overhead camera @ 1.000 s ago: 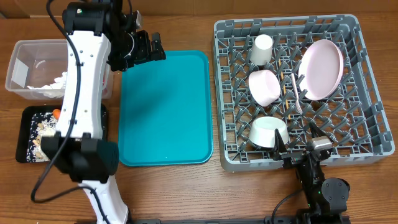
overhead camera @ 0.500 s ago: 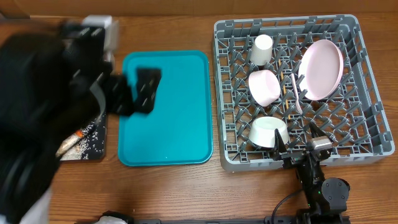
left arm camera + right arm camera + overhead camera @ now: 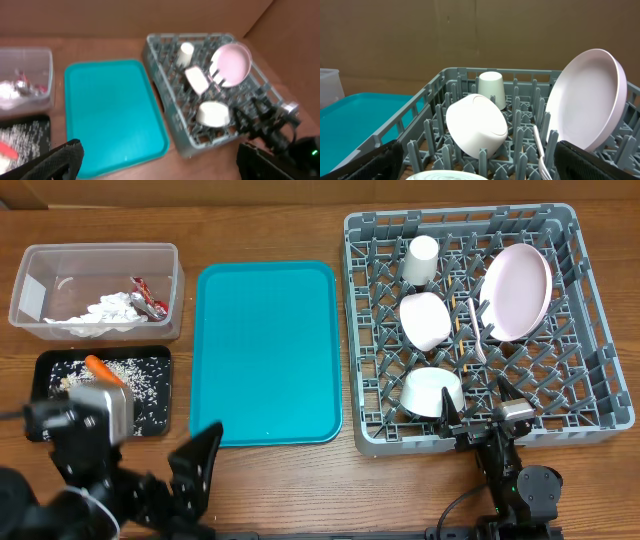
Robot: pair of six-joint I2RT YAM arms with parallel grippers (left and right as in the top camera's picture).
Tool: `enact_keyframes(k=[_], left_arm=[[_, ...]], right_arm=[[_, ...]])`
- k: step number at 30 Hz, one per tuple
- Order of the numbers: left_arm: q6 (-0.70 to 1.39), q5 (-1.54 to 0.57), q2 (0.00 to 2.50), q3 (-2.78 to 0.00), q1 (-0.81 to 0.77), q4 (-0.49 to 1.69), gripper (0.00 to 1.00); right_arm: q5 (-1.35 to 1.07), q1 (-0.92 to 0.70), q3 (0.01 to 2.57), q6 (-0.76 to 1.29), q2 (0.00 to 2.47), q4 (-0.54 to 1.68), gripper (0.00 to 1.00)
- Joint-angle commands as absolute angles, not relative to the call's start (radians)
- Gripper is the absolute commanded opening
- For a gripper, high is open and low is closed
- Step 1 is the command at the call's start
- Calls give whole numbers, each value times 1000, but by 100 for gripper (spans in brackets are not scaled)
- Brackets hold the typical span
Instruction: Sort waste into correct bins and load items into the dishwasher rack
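So I count one rack (image 3: 460, 220), one teal tray (image 3: 265, 355), one clear tub (image 3: 100, 248), one black tray (image 3: 150, 420), two bowls (image 3: 425, 320) (image 3: 432, 392), one plate (image 3: 517, 292), one cup (image 3: 420, 260), plus one carrot (image 3: 102, 367), one wrapper (image 3: 147, 295) and one napkin (image 3: 105, 312).

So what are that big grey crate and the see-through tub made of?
The large grey lattice crate looks like moulded plastic with a matte finish: uniform colour, thick pegs. The clear rectangular tub is probably thin, slightly glossy plastic: you can see through its walls.
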State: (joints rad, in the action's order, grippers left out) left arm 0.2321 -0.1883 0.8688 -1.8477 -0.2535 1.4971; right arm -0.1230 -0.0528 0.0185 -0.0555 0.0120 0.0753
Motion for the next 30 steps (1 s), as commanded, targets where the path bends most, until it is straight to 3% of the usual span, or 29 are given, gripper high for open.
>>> enact_keyframes(k=[1,12,30], left_arm=[[224,-176,781,-1710,-227,1496,100],[224,-172,516,-1256,-168,1398,100],[251,-237,135,-397,-124,347,100]], right_arm=[[-113,-49,8,-49,3,72,100],[-113,-49,8,-49,3,72,100],[-113,-49,8,-49,3,72,100]])
